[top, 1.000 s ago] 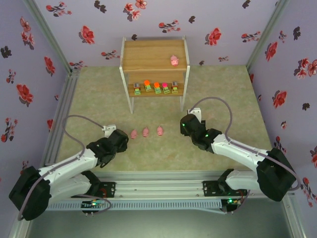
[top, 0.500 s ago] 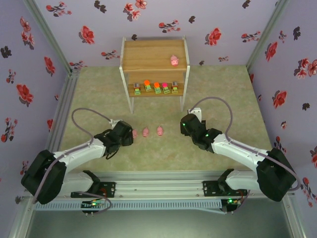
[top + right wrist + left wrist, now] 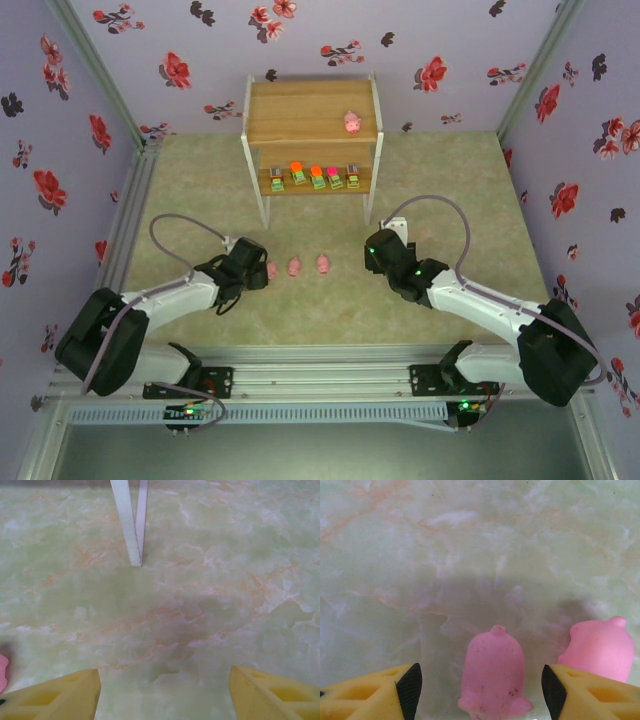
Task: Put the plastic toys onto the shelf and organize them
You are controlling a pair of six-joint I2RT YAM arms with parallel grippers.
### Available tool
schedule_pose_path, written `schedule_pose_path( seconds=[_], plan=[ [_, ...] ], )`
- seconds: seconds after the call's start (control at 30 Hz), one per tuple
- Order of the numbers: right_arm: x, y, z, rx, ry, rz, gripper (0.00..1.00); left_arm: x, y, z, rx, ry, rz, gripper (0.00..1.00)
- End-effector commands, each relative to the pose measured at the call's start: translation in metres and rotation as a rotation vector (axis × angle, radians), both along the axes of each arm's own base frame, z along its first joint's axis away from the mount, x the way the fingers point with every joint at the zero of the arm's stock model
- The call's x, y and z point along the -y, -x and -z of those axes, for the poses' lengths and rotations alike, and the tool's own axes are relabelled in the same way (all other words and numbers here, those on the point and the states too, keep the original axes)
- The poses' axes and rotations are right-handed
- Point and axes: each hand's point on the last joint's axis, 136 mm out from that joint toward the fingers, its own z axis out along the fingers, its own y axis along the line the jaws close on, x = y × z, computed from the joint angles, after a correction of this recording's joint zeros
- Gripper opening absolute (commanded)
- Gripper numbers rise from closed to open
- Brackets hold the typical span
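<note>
Three pink pig toys lie in a row on the floor in front of the shelf (image 3: 300, 115): left (image 3: 270, 269), middle (image 3: 294, 266) and right (image 3: 322, 263). My left gripper (image 3: 262, 270) stands open astride the left pig (image 3: 492, 672), with a gap on each side of it. The middle pig (image 3: 600, 647) sits just beyond the right finger (image 3: 552, 690). A fourth pig (image 3: 352, 122) stands on the shelf's top board. Several small blocks (image 3: 317, 177) line the lower board. My right gripper (image 3: 370, 252) hangs open over bare floor (image 3: 165, 690), right of the row.
A white shelf leg (image 3: 127, 522) stands ahead of the right gripper, and a sliver of pink pig (image 3: 2, 672) shows at its left edge. Floral walls close in the marbled green floor on three sides. The rail with the arm bases runs along the near edge.
My left arm has reached right until its jaws straddle the left pig, and they have narrowed a little. The right arm has stayed put.
</note>
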Motion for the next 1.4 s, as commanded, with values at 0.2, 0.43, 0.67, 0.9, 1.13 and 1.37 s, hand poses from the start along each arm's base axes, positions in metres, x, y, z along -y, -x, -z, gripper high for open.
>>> schedule_pose_path(
  seconds=[0.2,0.43,0.67,0.9,1.13,1.37],
  plan=[
    [0.004,0.001,0.004,-0.022,-0.004,0.022,0.57,0.004,-0.007,0.003,0.005,0.019,0.007,0.60],
    [0.004,0.000,0.005,-0.025,-0.002,0.024,0.57,-0.001,-0.005,0.004,-0.001,0.014,-0.006,0.55],
    [0.004,0.000,0.007,-0.031,0.005,0.023,0.57,-0.006,-0.002,-0.001,0.015,0.016,-0.012,0.55],
    [0.006,0.000,0.008,-0.031,0.008,0.029,0.57,-0.007,0.001,0.004,-0.001,0.013,-0.013,0.51],
    [0.005,0.000,0.007,-0.030,0.009,0.028,0.57,-0.006,0.000,0.011,-0.026,-0.004,-0.012,0.50],
    [0.006,-0.001,0.008,-0.031,0.010,0.029,0.57,-0.006,0.001,0.011,-0.025,-0.003,-0.011,0.48]
  ],
)
